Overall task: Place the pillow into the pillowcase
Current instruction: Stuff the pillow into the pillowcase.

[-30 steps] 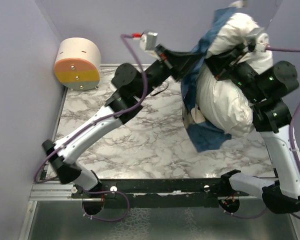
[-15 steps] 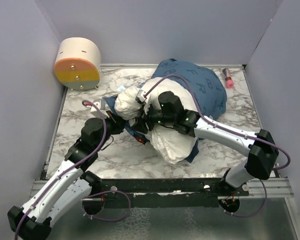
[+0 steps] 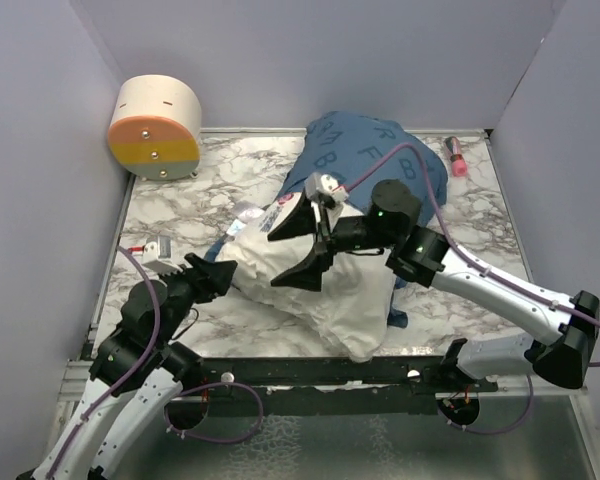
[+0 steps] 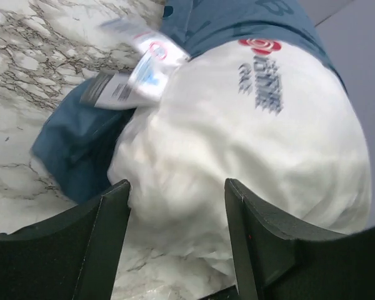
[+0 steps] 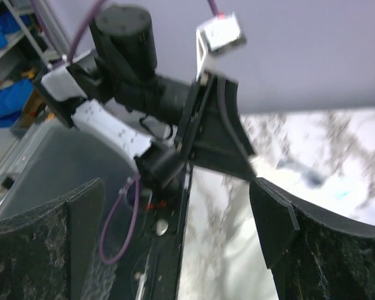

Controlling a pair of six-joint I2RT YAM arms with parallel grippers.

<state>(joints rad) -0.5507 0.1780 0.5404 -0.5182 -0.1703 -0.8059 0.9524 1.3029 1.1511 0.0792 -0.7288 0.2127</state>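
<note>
Pillow: lay on marble table, far end in pillowcase, long axis near-to-far. Right gripper above it, spread wide, empty; left gripper beside its left edge, parted, empty.

- pillow: plain white cloth, matt, softly creased, with a red and dark print on the fabric.
- pillowcase: thin dark blue cloth, matt, with printed darker blue letters.
- tags at the pillow's edge: thin white printed slips with a slight sheen; paper or cloth cannot be told.
- table: marble-patterned white and grey top, smooth, with a faint sheen.
- left gripper: fingers of black plastic, smooth and matt.
- right gripper: black fingers with a grainy, rough-looking face.
- cables: purple sheathing, smooth.
- round box, far left: cream body, orange and yellow face, smooth and matt.
- rail, near edge: bare ribbed metal.
</note>
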